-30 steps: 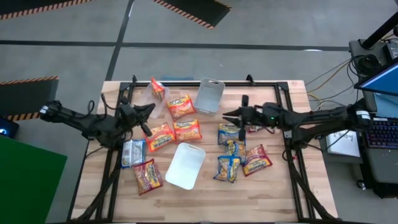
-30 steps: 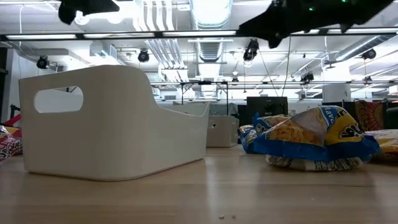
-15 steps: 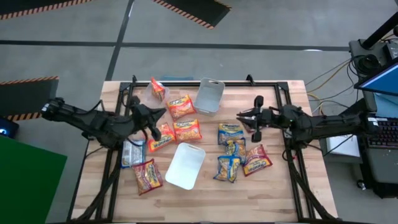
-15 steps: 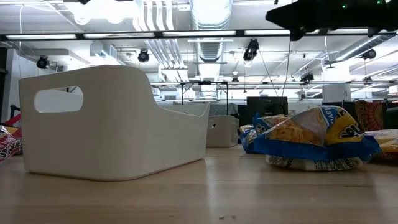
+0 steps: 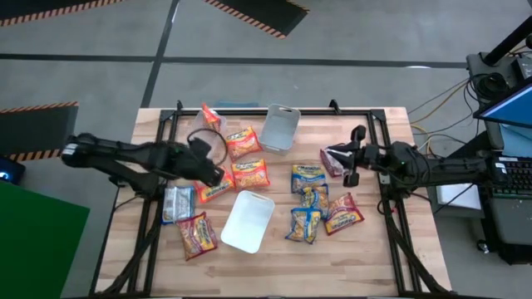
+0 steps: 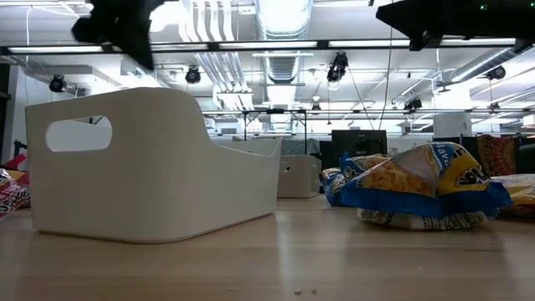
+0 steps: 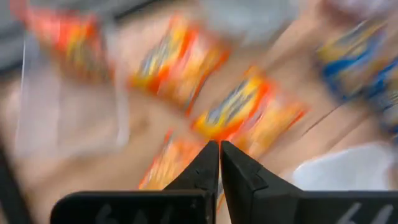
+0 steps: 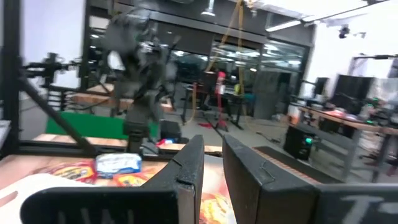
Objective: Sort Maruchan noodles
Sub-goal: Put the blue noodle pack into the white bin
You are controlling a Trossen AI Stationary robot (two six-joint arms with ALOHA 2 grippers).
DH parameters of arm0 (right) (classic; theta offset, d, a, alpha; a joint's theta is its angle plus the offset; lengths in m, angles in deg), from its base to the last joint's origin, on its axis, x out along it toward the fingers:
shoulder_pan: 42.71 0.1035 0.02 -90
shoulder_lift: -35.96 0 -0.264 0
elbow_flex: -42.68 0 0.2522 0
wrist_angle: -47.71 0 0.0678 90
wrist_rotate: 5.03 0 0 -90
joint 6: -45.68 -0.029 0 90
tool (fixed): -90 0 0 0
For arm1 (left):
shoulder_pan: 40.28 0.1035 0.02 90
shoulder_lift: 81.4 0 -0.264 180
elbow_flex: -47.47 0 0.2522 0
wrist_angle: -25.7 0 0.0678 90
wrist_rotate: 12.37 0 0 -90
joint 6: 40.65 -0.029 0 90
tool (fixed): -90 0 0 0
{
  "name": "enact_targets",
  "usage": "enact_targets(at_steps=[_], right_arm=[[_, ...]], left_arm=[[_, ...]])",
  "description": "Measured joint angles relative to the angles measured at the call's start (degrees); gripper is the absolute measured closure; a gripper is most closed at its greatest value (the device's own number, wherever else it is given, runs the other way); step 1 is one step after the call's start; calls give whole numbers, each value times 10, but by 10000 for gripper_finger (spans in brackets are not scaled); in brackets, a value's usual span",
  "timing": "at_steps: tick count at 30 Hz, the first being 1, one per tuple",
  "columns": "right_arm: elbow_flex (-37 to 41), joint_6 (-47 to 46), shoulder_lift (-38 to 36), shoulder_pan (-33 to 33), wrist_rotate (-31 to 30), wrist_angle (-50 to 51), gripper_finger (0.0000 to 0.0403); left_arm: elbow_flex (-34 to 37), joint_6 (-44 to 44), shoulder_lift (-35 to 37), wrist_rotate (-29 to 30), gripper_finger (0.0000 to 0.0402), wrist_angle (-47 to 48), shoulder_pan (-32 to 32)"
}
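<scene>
Ramen packets lie flat on the table. The orange ones [image 5: 249, 173] [image 5: 242, 141] [image 5: 214, 184] are left of centre. The blue-and-yellow ones [image 5: 307, 177] [image 5: 304, 224] are right of centre, and one [image 6: 418, 194] shows in the low view. A dark red packet [image 5: 332, 158] lies by the right arm. My left gripper [image 5: 214, 172] hangs shut above the orange packets [image 7: 242, 112], tipped downward. My right gripper [image 5: 345, 160] is held level beside the dark red packet, its fingers [image 8: 212, 149] a narrow gap apart with nothing between them.
Two white bins stand on the table, one near the middle [image 5: 248, 220] [image 6: 150, 163] and one at the far edge [image 5: 279, 126]. A clear tray [image 5: 202, 133] at far left holds an orange packet [image 5: 210, 119]. More packets [image 5: 198, 234] [image 5: 177, 202] lie near left.
My left gripper has lowered and tipped down over the orange packets. My right gripper has drawn back toward the table's right edge, and the dark red packet that it covered now shows. No packet has visibly shifted.
</scene>
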Motion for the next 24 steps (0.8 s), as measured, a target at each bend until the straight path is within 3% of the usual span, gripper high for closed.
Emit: enact_targets(at_steps=[4, 11, 18, 24], right_arm=[[0, 1, 3, 0, -8, 0, 355], [-1, 5, 4, 0, -9, 0, 355], [-1, 3, 4, 0, -13, 0, 355], [-1, 1, 4, 0, -13, 0, 355]], left_arm=[[43, 50, -44, -89, 402, 30, 9], [66, 65, -112, -259, 402, 105, 15], [79, 77, -164, -268, 398, 109, -1], [81, 87, -193, -267, 345, 118, -5]])
